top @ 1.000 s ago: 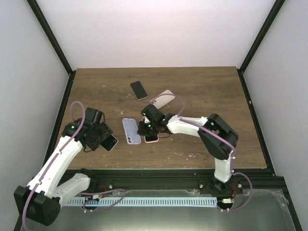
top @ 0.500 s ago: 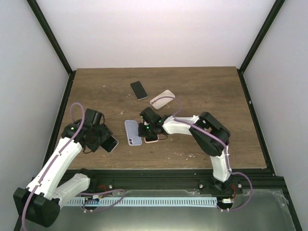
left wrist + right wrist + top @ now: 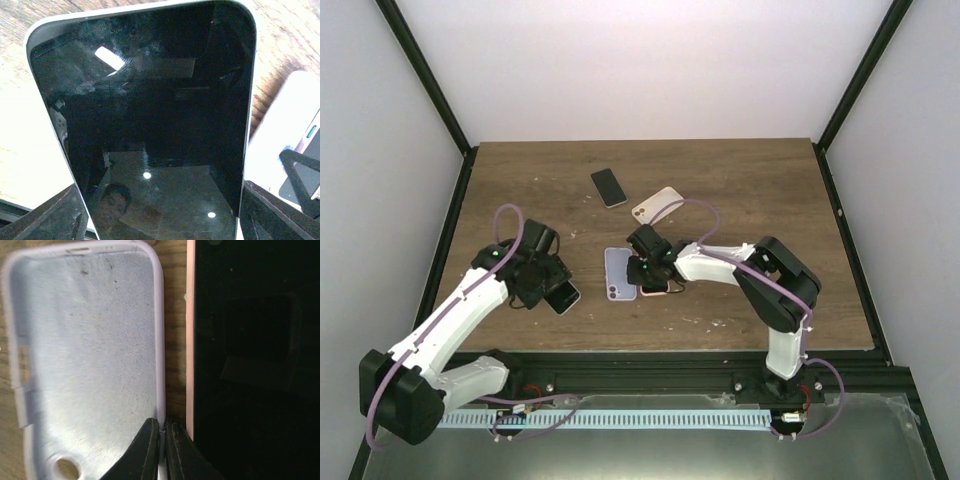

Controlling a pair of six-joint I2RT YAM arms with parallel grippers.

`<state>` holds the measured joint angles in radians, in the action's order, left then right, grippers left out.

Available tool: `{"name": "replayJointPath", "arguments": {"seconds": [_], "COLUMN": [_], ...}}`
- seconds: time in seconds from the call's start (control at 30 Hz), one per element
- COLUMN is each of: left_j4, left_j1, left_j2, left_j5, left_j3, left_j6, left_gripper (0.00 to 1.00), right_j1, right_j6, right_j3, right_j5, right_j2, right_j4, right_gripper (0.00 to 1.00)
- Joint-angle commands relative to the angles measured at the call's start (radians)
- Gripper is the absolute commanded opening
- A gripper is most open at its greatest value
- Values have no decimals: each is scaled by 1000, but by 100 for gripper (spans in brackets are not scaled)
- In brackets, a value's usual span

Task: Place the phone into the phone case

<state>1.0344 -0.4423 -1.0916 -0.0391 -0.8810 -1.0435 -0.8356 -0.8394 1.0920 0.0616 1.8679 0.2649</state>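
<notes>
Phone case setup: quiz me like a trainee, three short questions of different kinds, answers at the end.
1. True or false: the right hand pinches the lilac case by its rim.
2. The left hand holds: A) a white-edged phone, B) a case, C) nothing.
3. What colour edges the neighbouring phone beside that case?
Key: 1 true; 2 A; 3 pink.

Top view: high over the table (image 3: 740, 200), near edge, facing down. My wrist views: close, downward; right and top share the case (image 3: 619, 273).
</notes>
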Motion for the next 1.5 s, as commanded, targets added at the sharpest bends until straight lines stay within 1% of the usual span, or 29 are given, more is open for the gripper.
{"name": "replayJointPath", "arguments": {"seconds": [0.0,0.1,0.2,0.3,0.37,0.47,0.57,0.7,0.73,0.8,0.83,0.87,1.0,1.17,1.3,1.47], "left_j4": [-73,-88,-104,-136,-152,-157,-153,-191,-202,-216,-220,-223,-252,-267,-253,-263], "left_j1": [-14,-48,-64,-78,-105,-138,-159,-211,-221,-229,-228,-229,-230,-232,-242,-265], "left_j2": [5,-19,-51,-74,-95,-140,-188,-235,-250,-290,-310,-329,-363,-397,-444,-498], "left_j5": [18,1,18,23,-6,-43,-37,-39,-36,-11,3,19,77,94,87,73], "left_j3": [-18,-23,-21,-23,-39,-78,-104,-121,-124,-136,-145,-152,-157,-184,-223,-247], "left_j6": [2,16,16,30,52,95,118,162,176,205,225,246,351,411,424,431], "left_gripper": [49,48,49,49,49,49,49,49,49,50,50,49,46,46,46,46], "right_j1": [-14,-35,-48,-48,-47,-39,-25,-7,-3,3,4,5,15,34,49,59], "right_j6": [33,15,8,25,50,78,83,68,64,53,50,48,42,28,17,18], "right_j3": [-17,-9,-1,-10,-28,-61,-125,-222,-250,-284,-295,-306,-337,-392,-427,-436], "right_j5": [72,133,177,208,203,152,109,58,47,15,1,-14,-70,-120,-149,-160], "right_j2": [-26,3,18,-16,-60,-133,-230,-352,-382,-440,-468,-492,-594,-722,-814,-865], "right_j4": [-7,-21,-32,-54,-72,-58,-66,-85,-90,-87,-84,-77,-36,-14,-13,-4], "right_gripper": [8,8,9,11,14,21,28,45,51,77,95,99,100,100,100,100]}}
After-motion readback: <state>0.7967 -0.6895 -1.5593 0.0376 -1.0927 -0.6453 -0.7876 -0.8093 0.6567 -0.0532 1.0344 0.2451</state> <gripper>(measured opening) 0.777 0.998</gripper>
